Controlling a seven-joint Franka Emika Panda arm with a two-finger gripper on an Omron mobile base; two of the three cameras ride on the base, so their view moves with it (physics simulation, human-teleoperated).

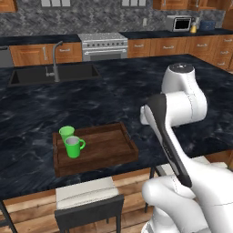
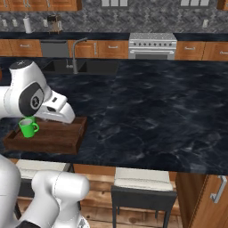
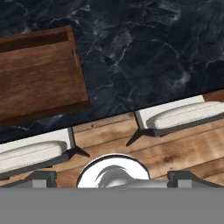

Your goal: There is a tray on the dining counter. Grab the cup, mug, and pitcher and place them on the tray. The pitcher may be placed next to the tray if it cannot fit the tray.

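The dark wooden tray (image 1: 107,148) lies near the front edge of the black dining counter (image 1: 118,91). The green cup (image 1: 66,132) and the green mug (image 1: 73,147) stand side by side on the tray's left end, the mug handle pointing right. From the right base view the mug (image 2: 27,128) stands on the tray (image 2: 55,136), with the arm's white hand high up and off to its right. My gripper (image 3: 114,178) is open and holds nothing, its fingertips (image 3: 41,177) spread wide, looking down past the tray's right end (image 3: 39,74). The pitcher is out of view.
A sink (image 1: 50,75) and faucet (image 1: 55,61) sit at the counter's far left. Two cushioned stools (image 1: 86,193) (image 2: 142,183) stand below the front edge over a wood floor. A stove (image 1: 103,45) and wooden cabinets line the back wall.
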